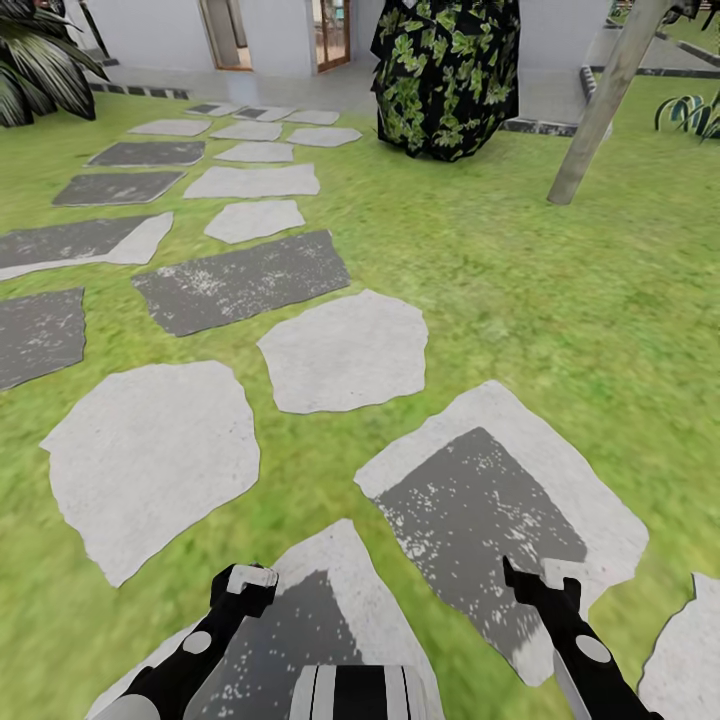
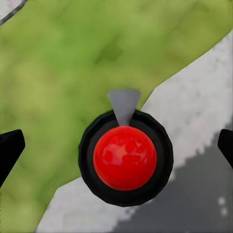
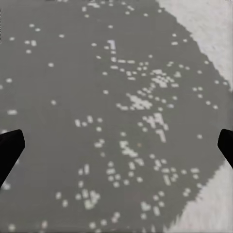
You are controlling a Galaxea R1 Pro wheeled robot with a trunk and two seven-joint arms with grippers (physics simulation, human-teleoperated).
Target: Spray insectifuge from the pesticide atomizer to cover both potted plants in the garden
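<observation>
I can read no text, label, number or sign here, neither on the paving stones (image 1: 345, 350) nor on the house wall (image 1: 160, 30) behind them.

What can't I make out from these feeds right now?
- Big dark-leaved bush, head view: its top is cut off by the frame edge.
- Slanted wooden post, head view: its upper end runs out of frame.
- Left gripper, left wrist view: its fingertips are clipped at the edges; open, a red-and-black object between.

Stepping stones (image 1: 345, 350), leafy bush (image 1: 447, 75)
</observation>
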